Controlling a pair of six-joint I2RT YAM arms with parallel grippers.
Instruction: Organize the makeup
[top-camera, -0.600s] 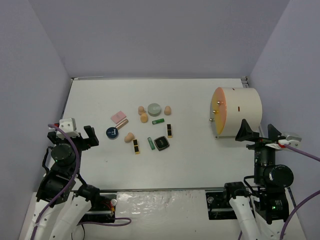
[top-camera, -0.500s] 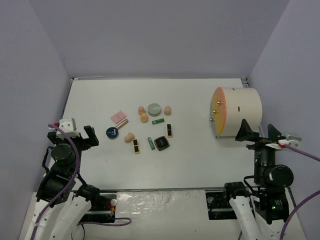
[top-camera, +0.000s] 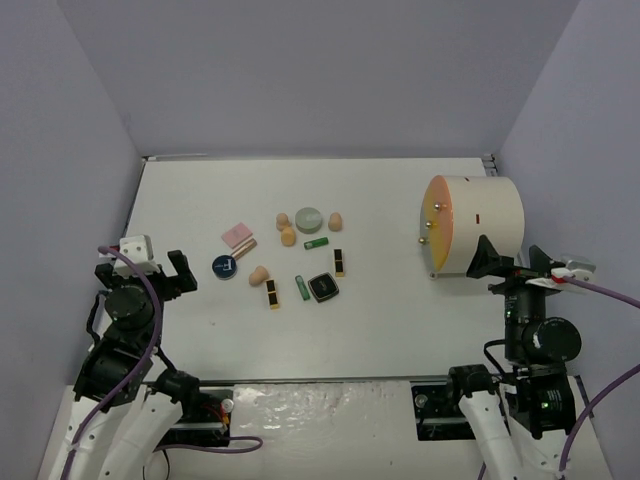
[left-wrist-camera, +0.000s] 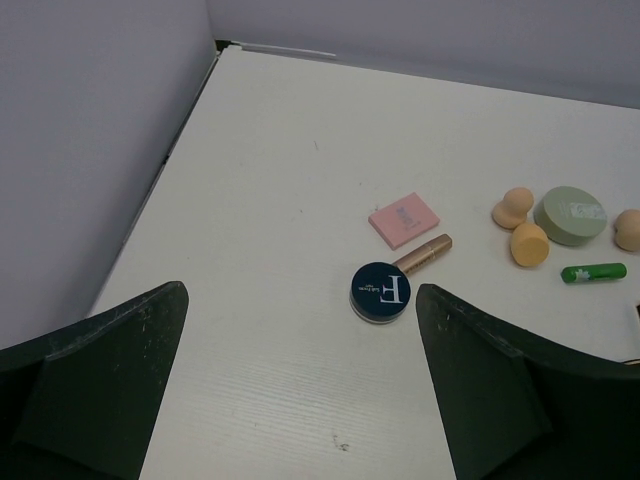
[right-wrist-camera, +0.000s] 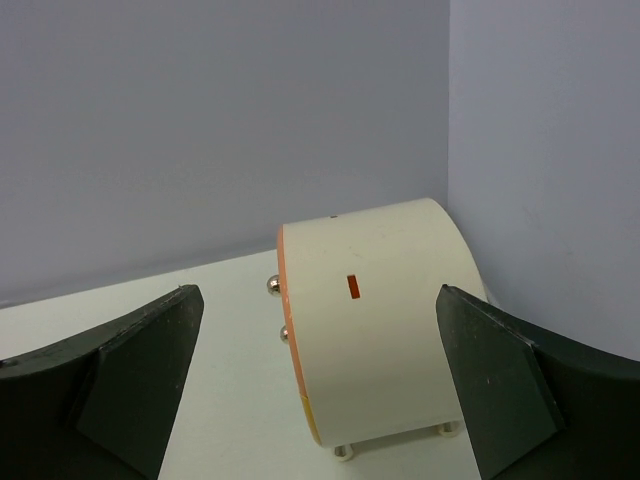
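The makeup lies scattered mid-table: a pink palette (top-camera: 237, 234) (left-wrist-camera: 404, 219), a rose tube (top-camera: 245, 246) (left-wrist-camera: 423, 253), a blue compact (top-camera: 224, 266) (left-wrist-camera: 381, 289), a green compact (top-camera: 310, 217) (left-wrist-camera: 571, 214), peach sponges (top-camera: 289, 236) (left-wrist-camera: 529, 243), green tubes (top-camera: 316, 243) (left-wrist-camera: 593, 272), a black compact (top-camera: 322, 287) and black-gold lipsticks (top-camera: 339, 262). My left gripper (top-camera: 142, 272) (left-wrist-camera: 299, 300) is open and empty, just left of the blue compact. Open too, the right gripper (top-camera: 514, 262) (right-wrist-camera: 320, 295) hovers close in front of the drum, holding nothing.
A large cream drum (top-camera: 470, 225) (right-wrist-camera: 375, 330) with an orange drawer face and metal knobs stands on small feet at the right, near the right wall. Grey walls close the table's left, back and right sides.
The right arm has shifted slightly toward the drum. The left arm and the makeup have not moved.
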